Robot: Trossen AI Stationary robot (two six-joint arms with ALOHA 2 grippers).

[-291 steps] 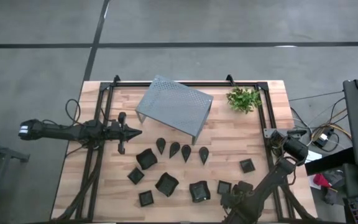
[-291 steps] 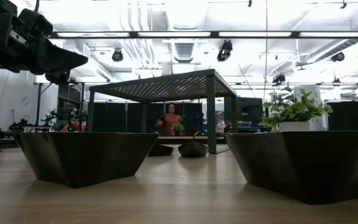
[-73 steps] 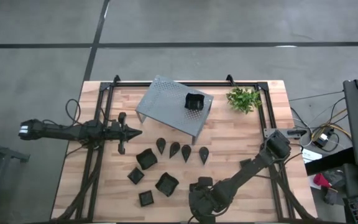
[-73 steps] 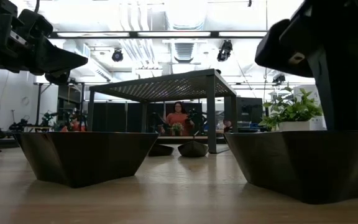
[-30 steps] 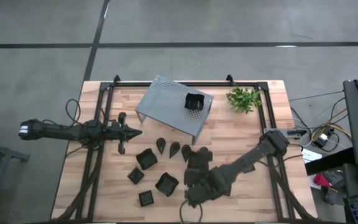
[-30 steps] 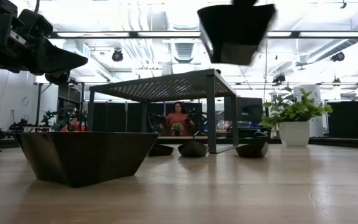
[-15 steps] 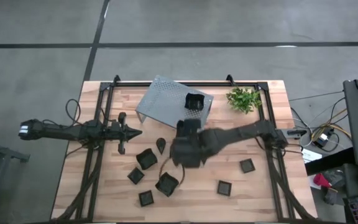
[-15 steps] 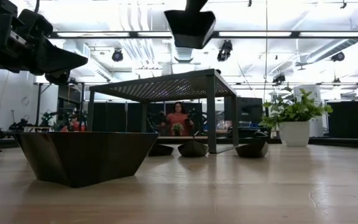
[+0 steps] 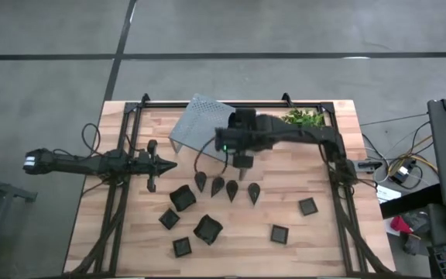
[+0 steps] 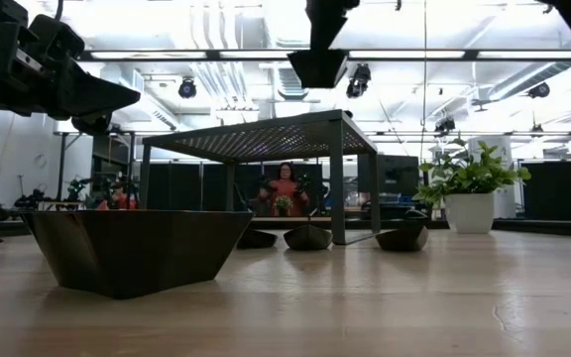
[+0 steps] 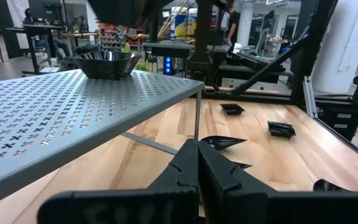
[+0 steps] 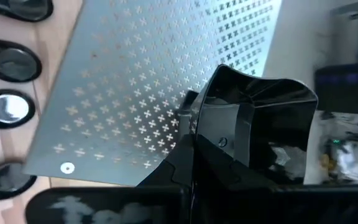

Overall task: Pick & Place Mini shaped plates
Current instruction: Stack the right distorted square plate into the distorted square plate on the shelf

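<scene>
My right gripper [image 12: 194,134] hangs over the grey perforated shelf [image 9: 196,124], shut on a square black mini plate [image 12: 253,121]. The low view shows that plate [image 10: 317,67] above the shelf top [image 10: 266,134]. Another square plate [image 11: 107,62] sits on the shelf. Teardrop plates [image 9: 227,188] and several square plates [image 9: 183,198] lie on the wood in front of the shelf. My left gripper [image 9: 170,163] waits shut, left of the shelf and level above the table. My right gripper pinches the square plate by one side wall [image 12: 207,118] near its rim. The fingers come from above, pointing down. The plate is lifted clear, hangs below the fingers [image 10: 323,30] and stays roughly level above the shelf top.
A small green plant [image 9: 304,120] stands at the far right of the table, beside the shelf. A black frame [image 9: 130,155] runs along the table's left, far and right edges. Bare wood lies between the scattered plates toward the near right [image 9: 316,248].
My right arm has swung from the near middle of the table toward the far edge. It has carried the square plate up and over the teardrop plates until it is above the shelf. The plate has stayed lifted clear and has risen.
</scene>
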